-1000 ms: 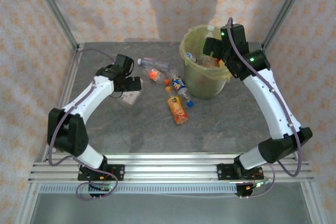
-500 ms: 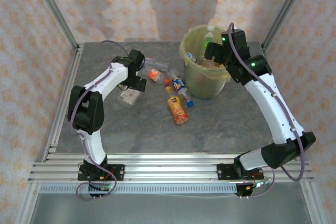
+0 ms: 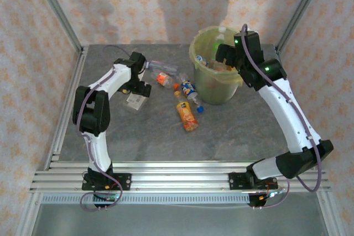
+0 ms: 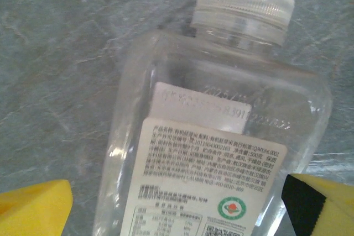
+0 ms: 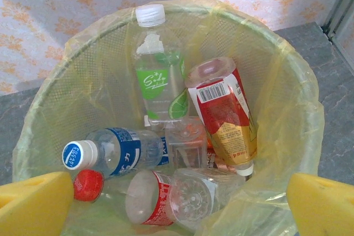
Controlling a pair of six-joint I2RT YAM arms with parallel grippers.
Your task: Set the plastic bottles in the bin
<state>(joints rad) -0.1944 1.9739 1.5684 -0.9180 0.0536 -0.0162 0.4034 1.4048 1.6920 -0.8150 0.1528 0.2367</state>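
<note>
A clear flat bottle (image 4: 221, 131) with a white cap and a white printed label lies on the grey table (image 3: 238, 131). My left gripper (image 4: 177, 208) is open and straddles it, one yellow fingertip on each side. In the top view this gripper (image 3: 139, 88) hangs over that bottle (image 3: 134, 101). Three more bottles lie left of the bin: orange (image 3: 187, 115), blue-labelled (image 3: 189, 89) and red-labelled (image 3: 162, 78). My right gripper (image 3: 221, 52) is open and empty above the bin (image 3: 213, 89). Inside the bin (image 5: 298, 81) lie several bottles, among them green-labelled (image 5: 157, 75), red-gold (image 5: 224, 114) and blue-labelled (image 5: 119, 150).
Another clear bottle (image 3: 157, 66) lies at the back, near my left wrist. Patterned walls and metal frame posts close the table on three sides. Open grey table stretches in front of the bin and the loose bottles.
The left arm folded its elbow inward and upward while its gripper settled low over the clear flat bottle. The right gripper stayed above the bin, barely shifting.
</note>
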